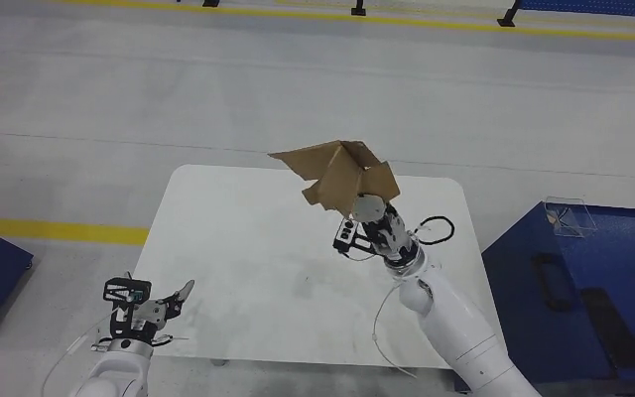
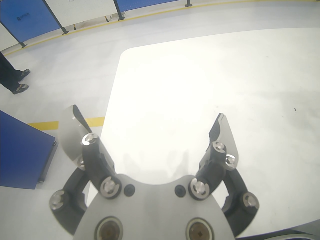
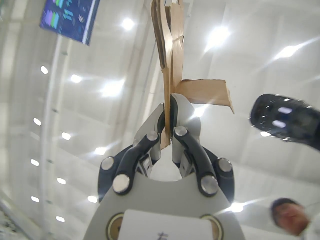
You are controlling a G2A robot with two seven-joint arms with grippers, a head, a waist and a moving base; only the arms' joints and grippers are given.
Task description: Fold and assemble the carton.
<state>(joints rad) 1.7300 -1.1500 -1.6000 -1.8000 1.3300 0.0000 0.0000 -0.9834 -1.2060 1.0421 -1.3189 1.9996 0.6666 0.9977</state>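
One carton [image 3: 172,58], partly folded, is pinched at a lower edge by the right gripper [image 3: 167,102] and is held upright above it, flaps splayed, over the counter [image 1: 248,288]. The left gripper [image 2: 147,116] is seen spread wide, well apart from the carton, at the counter's edge.

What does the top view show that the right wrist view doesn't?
Top view adds the white table and the open left gripper at its near corner. Right wrist view adds the close-up: fingers pinched on an edge of the carton, one flap bent sideways, ceiling lights behind. Both share the right gripper holding the carton up in the air.
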